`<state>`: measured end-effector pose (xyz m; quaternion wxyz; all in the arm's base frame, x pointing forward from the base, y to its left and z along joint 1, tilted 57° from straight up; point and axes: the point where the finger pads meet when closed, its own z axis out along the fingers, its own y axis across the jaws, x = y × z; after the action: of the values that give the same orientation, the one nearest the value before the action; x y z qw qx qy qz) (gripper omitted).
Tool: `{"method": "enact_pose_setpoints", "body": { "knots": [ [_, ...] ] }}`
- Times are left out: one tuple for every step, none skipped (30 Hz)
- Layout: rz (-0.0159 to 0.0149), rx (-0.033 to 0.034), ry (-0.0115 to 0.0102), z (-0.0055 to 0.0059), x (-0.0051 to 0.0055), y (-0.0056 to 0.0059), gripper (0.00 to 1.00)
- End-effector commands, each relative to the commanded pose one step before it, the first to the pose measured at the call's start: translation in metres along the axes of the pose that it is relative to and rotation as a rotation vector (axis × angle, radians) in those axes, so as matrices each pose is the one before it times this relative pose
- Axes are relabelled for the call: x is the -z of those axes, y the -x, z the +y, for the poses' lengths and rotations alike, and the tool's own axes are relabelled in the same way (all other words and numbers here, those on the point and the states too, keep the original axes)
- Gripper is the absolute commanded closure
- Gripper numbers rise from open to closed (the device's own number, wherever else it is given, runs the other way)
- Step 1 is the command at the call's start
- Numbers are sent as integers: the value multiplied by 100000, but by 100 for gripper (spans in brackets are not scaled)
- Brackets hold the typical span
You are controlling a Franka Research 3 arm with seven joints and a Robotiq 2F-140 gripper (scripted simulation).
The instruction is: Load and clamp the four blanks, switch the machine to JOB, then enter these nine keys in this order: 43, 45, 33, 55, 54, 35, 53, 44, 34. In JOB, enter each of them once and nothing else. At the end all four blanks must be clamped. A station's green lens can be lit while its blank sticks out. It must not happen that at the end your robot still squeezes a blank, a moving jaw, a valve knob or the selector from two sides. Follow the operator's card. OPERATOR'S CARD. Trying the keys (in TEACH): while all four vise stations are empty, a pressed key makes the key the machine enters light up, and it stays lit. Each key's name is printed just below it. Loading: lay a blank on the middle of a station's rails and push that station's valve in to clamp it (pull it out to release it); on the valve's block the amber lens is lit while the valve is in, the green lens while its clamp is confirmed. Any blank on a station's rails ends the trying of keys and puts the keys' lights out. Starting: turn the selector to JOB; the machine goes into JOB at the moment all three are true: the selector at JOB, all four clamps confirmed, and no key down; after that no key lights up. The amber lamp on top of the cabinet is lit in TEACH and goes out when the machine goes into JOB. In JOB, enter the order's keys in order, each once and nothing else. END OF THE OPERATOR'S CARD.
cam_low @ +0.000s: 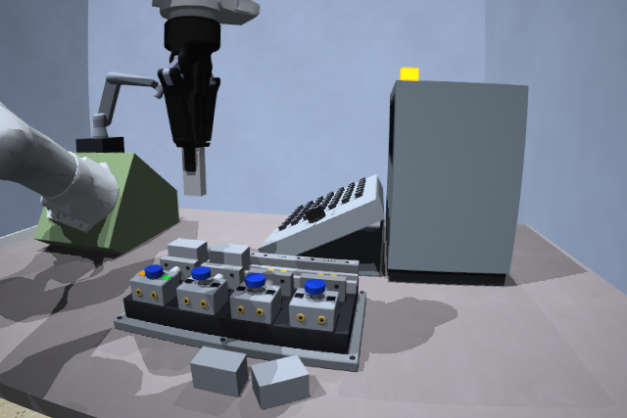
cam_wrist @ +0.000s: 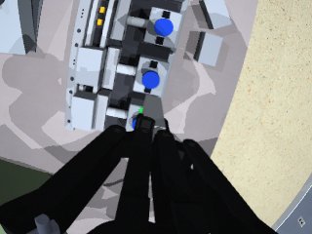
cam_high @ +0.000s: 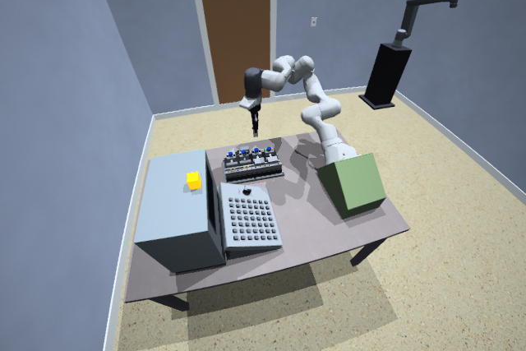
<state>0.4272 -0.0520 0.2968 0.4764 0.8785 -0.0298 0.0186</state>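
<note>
Top view: keypad (cam_high: 251, 219) (cam_low: 329, 203) labels are too small to read.

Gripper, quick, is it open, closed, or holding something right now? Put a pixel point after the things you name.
Gripper (cam_high: 255, 134) (cam_low: 194, 184) (cam_wrist: 150, 107): closed, holding nothing.

The gripper (cam_high: 255, 133) hangs above 4 blue valve knobs (cam_high: 256, 150); amber lamp (cam_high: 193, 180) lit.

The closed end effector (cam_high: 255, 133) (cam_low: 194, 183) (cam_wrist: 150, 107) points downward, fingertips together.
</note>
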Motion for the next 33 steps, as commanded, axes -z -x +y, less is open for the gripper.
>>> {"method": "enact_pose_setpoints", "body": {
  "knots": [
    [341, 842, 185, 36, 87, 20, 100],
    [0, 0, 0, 0, 0, 0, 100],
    [0, 0, 0, 0, 0, 0, 100],
    [0, 0, 0, 0, 0, 0, 100],
    [0, 0, 0, 0, 0, 0, 100],
    [0, 0, 0, 0, -3, 0, 100],
    [1, 1, 0, 0, -7, 0, 100],
    [2, 1, 0, 0, -13, 0, 100],
    [3, 2, 0, 0, -20, 0, 100],
    [4, 3, 0, 0, -29, 0, 100],
    [6, 5, 0, 0, -39, 0, 100],
    [8, 6, 0, 0, -50, 0, 100],
    [9, 8, 0, 0, -61, 0, 100],
    [11, 9, 0, 0, -74, 0, 100],
    [13, 11, -1, 0, -86, 0, 100],
    [15, 13, -1, 0, -99, 0, 100],
    [3, 2, 1, 0, -122, -1, 100],
    [0, 0, 0, 0, -139, -1, 100],
    [0, 0, 0, 0, -153, 0, 100],
    [0, 0, 0, 0, -168, -1, 100],
    [0, 0, 0, 0, 0, 0, 100],
    [0, 0, 0, 0, 0, 0, 100],
    [0, -1, 1, 1, -185, -1, 100],
    [0, 1, -1, 0, -198, 0, 100],
    [0, -1, 1, 1, -215, -2, 100],
    [0, 0, 0, 0, -228, -1, 100],
    [0, 0, 0, 1, -243, -1, 100],
    [0, 0, 0, 0, -256, -1, 100],
    [0, 0, 0, 1, -269, -2, 100],
    [0, 1, -1, 0, -281, -1, 100],
    [0, -1, 1, 1, -294, -2, 100],
    [0, 1, -1, 0, -303, -1, 100],
    [0, -1, 1, 1, -314, -2, 100]
  ]
}}
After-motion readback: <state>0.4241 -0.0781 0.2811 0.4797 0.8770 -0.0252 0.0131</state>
